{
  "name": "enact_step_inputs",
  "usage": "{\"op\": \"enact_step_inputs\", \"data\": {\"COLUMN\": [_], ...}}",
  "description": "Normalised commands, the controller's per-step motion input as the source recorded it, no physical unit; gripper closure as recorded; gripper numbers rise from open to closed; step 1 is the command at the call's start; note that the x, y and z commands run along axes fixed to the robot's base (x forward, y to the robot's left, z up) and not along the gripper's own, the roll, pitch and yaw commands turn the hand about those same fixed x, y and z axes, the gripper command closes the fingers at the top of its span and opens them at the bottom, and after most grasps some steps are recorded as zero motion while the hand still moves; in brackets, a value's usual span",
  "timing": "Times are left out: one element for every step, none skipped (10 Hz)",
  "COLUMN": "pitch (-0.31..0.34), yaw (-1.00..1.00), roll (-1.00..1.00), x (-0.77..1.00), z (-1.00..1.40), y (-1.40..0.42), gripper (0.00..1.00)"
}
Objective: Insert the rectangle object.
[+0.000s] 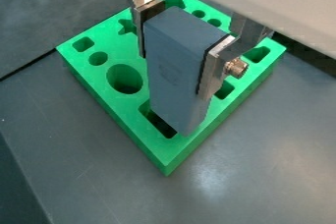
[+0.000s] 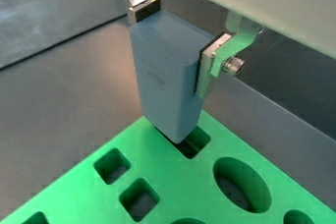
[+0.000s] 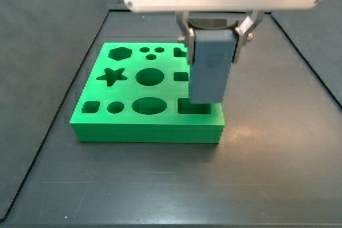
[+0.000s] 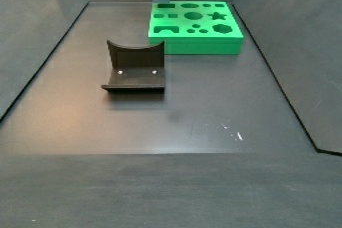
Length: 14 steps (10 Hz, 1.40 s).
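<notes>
The rectangle object (image 1: 178,76) is a tall grey-blue block, standing upright. My gripper (image 1: 180,43) is shut on its upper part, one silver finger (image 1: 217,66) on each narrow side. The block's lower end is above the rectangular slot (image 1: 164,127) at a corner of the green shape board (image 1: 178,151). The other wrist view shows the same grip (image 2: 180,36), with the block (image 2: 164,81) above the board (image 2: 178,174). In a side view the gripper (image 3: 217,34) holds the block (image 3: 207,72) over the board's front right corner (image 3: 120,122).
The board has several other holes: a star (image 3: 112,75), circles, a hexagon and small squares. The dark fixture (image 4: 134,69) stands on the grey floor, apart from the board (image 4: 201,44). Dark walls border the floor at both sides.
</notes>
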Motion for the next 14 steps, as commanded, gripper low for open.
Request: {"op": "enact_step_inputs", "data": {"pitch": [0.0,0.0,-0.01,0.0,0.0,0.0,-0.083,-0.097,-0.036,-0.114,-0.139,-0.123,-0.116,0.0], "yaw": [-0.15,-0.1,-0.01,0.0,0.0,0.0,-0.08,-0.1,0.0,0.0,0.0,0.02,0.0,-0.01], "roll": [0.0,0.0,0.0,0.0,0.0,0.0,0.0,0.02,0.12,0.28,0.34,0.28,0.0,-0.05], "x": [-0.27,-0.32,-0.21,-0.03,0.01,0.18,0.32,0.37,0.14,0.0,-0.11,-0.07,0.0,0.0], "z": [-0.12,-0.16,-0.25,-0.29,-0.33,-0.47,-0.74,-0.77,-0.57,-0.55,-0.58,-0.42,-0.1,0.0], "y": [-0.07,-0.08,0.0,0.01,0.02,0.0,-0.02,-0.06,-0.03,-0.11,-0.14,-0.07,0.0,0.05], "gripper": [1.0,1.0,1.0,1.0,1.0,1.0,1.0,1.0,1.0,1.0,1.0,1.0,1.0,1.0]}}
